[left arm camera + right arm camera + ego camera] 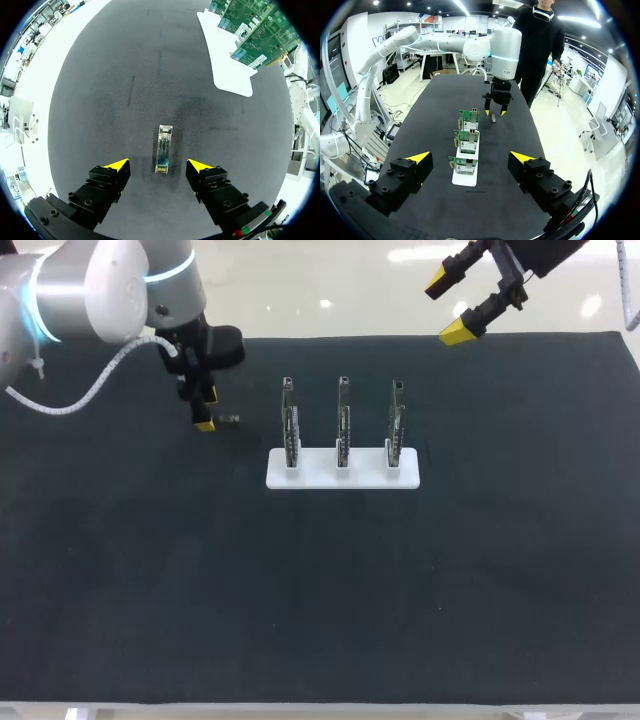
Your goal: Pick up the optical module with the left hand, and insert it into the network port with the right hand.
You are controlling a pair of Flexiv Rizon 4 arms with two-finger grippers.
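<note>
- The optical module (164, 149) lies flat on the dark mat (320, 590), off the left end of the white holder (343, 469), level with its row of boards and a short way from it.
- Its long axis runs roughly in line with the row of three circuit boards (343, 425) standing upright in the holder.
- In the left wrist view that axis points straight ahead of the left gripper (158, 165). The pale metal end is turned away from the gripper and the darker end lies nearest it.
- The left gripper is spread wide, one finger to each side of the module's near end. Mat shows on both sides, so it grips nothing.
- The head view shows both yellow tips of the left gripper (205, 418), set just beside the module (228, 420) on the side away from the holder. The gap between the fingers is plainer from the wrist.
- The right gripper (449, 310) is raised beyond the holder's right end, at the mat's far edge, with its fingers apart and nothing in them.
- The right wrist view looks along the board row from behind the right gripper (470, 158). The holder (465, 178) is nearest, and the module (493, 118) lies past the last board, under the left gripper (495, 112).
</note>
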